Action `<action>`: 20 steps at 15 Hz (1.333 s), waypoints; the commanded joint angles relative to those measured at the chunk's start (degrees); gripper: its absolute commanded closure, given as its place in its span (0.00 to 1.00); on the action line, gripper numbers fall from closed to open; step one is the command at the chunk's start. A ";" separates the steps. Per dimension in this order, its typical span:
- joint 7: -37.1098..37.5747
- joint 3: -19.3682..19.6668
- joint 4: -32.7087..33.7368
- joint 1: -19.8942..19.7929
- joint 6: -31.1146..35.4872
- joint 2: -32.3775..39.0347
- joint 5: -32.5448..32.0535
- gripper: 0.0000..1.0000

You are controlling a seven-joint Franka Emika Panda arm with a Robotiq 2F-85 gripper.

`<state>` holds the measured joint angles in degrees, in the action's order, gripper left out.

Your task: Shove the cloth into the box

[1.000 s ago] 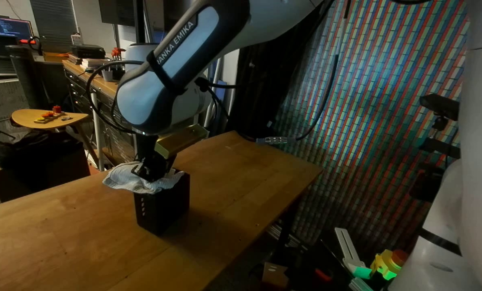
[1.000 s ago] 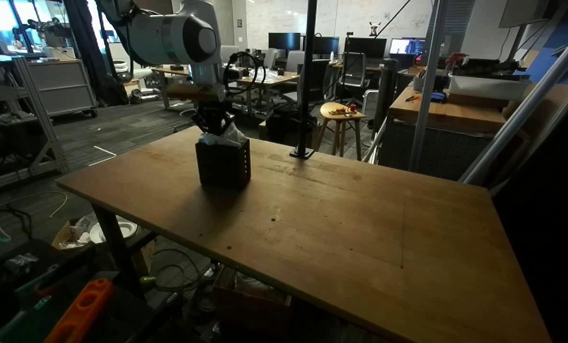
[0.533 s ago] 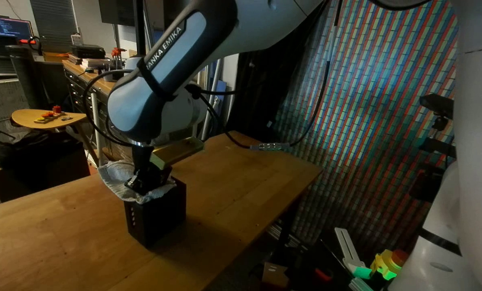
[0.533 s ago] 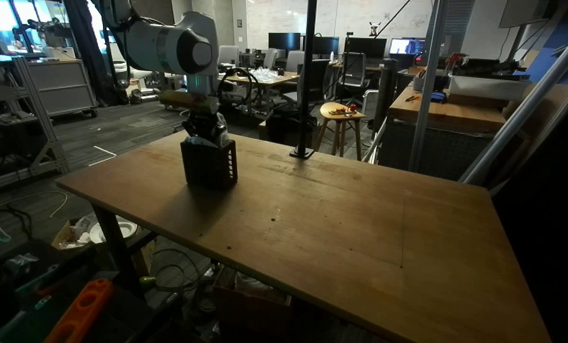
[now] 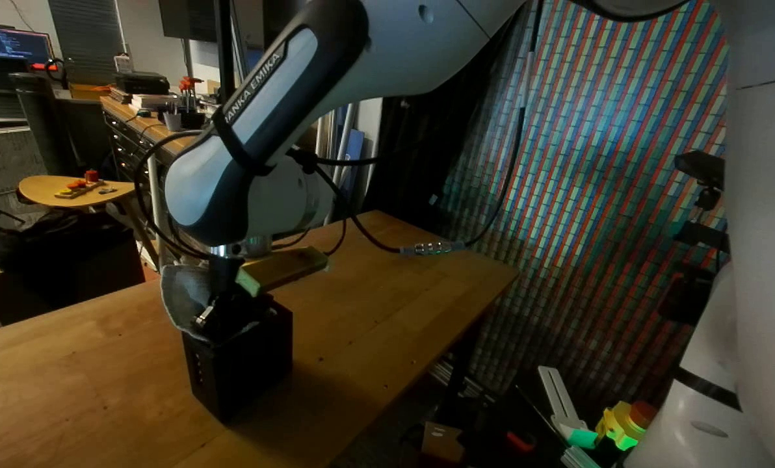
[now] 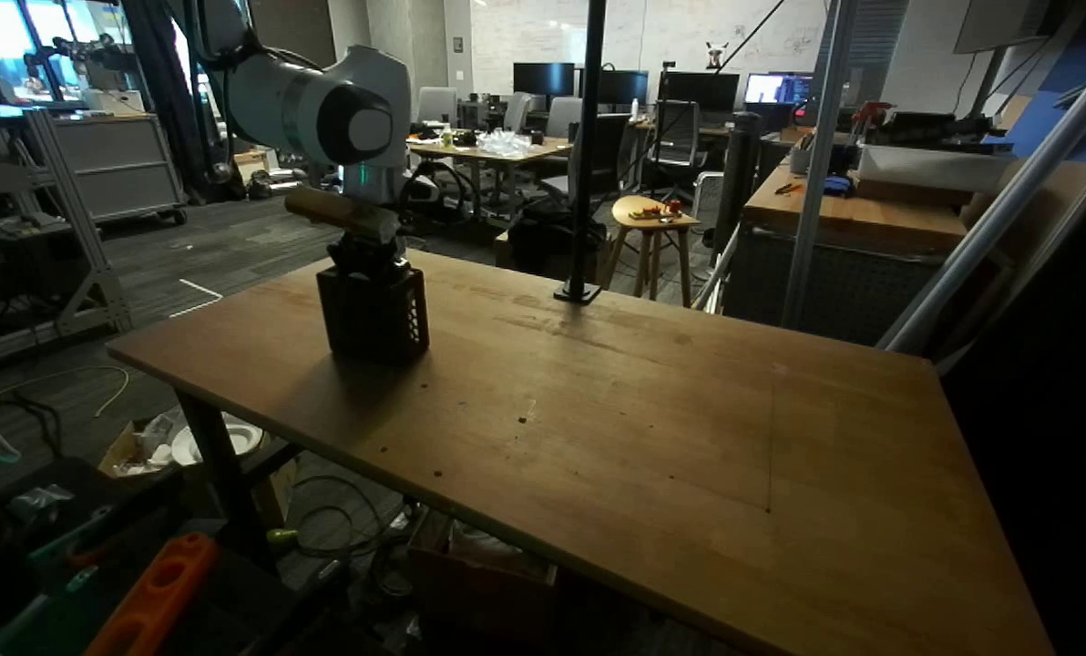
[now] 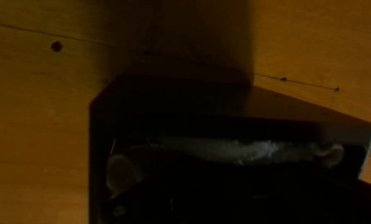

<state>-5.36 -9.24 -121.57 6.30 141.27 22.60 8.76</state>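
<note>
Checking gripper (image 5: pixel 222 320): I have it pointing down into the mouth of the box (image 5: pixel 261 364); fingertips hidden, I cannot tell if released or clenched.
Cloth (image 5: pixel 181 298): partly inside, one flap above the rim.
Box: upright on the table (image 5: pixel 361 312).

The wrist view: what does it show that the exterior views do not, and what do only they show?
Only the wrist view: the inside of the box, with part of the cloth in it.

In both exterior views only: the stool; in an exterior view, a flap of cloth above the rim.

Shared: the box and the wooden table.
</note>
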 commanded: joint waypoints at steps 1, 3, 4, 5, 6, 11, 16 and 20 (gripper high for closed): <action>-2.74 -2.06 -1.75 -1.38 2.34 2.18 3.63 1.00; -2.66 -2.39 -1.97 -1.52 2.50 2.54 4.69 1.00; -2.41 -2.45 -2.02 -1.45 2.31 2.52 4.89 1.00; -1.94 -2.44 -2.10 -1.27 2.04 2.24 5.00 1.00; -1.58 -2.42 -2.16 -1.11 1.84 1.98 5.04 1.00; 1.86 -1.51 -2.20 0.37 0.74 -0.92 3.33 1.00; 9.41 1.71 -1.77 2.84 -1.30 -6.83 -3.75 0.96; 14.52 3.24 -0.02 3.77 -3.88 -11.17 -10.90 0.97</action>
<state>5.04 -7.64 -122.17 8.54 140.17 15.66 2.25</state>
